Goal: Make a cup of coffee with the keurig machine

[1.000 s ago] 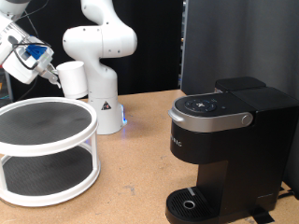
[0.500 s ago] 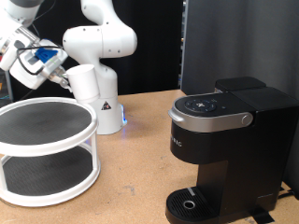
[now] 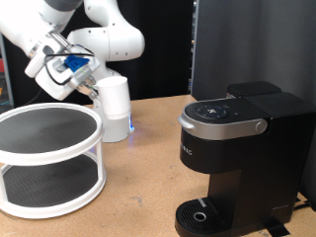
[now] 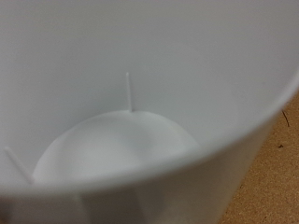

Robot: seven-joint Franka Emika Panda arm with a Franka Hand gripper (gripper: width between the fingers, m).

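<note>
My gripper (image 3: 95, 88) is shut on the rim of the white cup (image 3: 116, 101) and holds it in the air, tilted, above the table at the exterior view's upper left. The cup's white inside (image 4: 121, 140) fills the wrist view, and no fingers show there. The black keurig machine (image 3: 242, 153) stands at the exterior view's lower right, well apart from the cup. Its silver handle (image 3: 232, 125) is down and its round drip tray (image 3: 202, 215) is bare.
A white two-tier round rack (image 3: 49, 158) with dark shelves stands at the exterior view's left, below and beside the cup. The arm's white base (image 3: 107, 44) is behind the cup. A grey panel (image 3: 247, 44) stands behind the machine. The table is cork (image 3: 138, 188).
The gripper has carried the cup towards the exterior view's right and slightly down, from over the rack's far edge to in front of the arm's base.
</note>
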